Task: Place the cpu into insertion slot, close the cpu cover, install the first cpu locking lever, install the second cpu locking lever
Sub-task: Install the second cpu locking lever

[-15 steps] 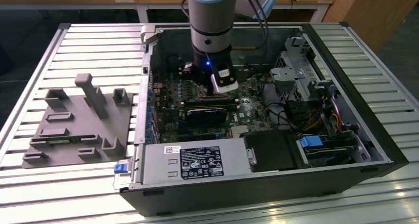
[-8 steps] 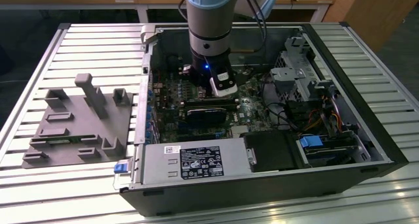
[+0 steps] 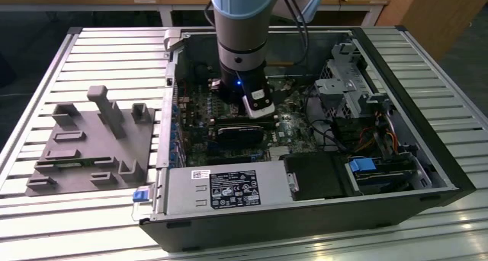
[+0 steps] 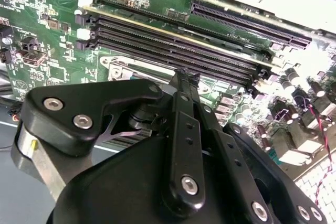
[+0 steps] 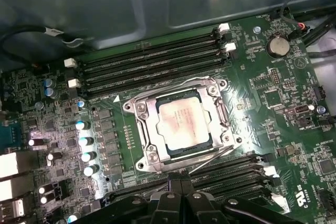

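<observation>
Silver chip (image 5: 185, 125) sits in socket (image 5: 178, 124), frame cover (image 5: 149, 129) down at frame centre; levers apparently unlatched; claw (image 5: 181, 192) clenched, empty.

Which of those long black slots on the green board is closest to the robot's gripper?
In the first wrist view, the slot bank just beside the gripper. The other bank lies across the cpu, toward the case wall.
</observation>
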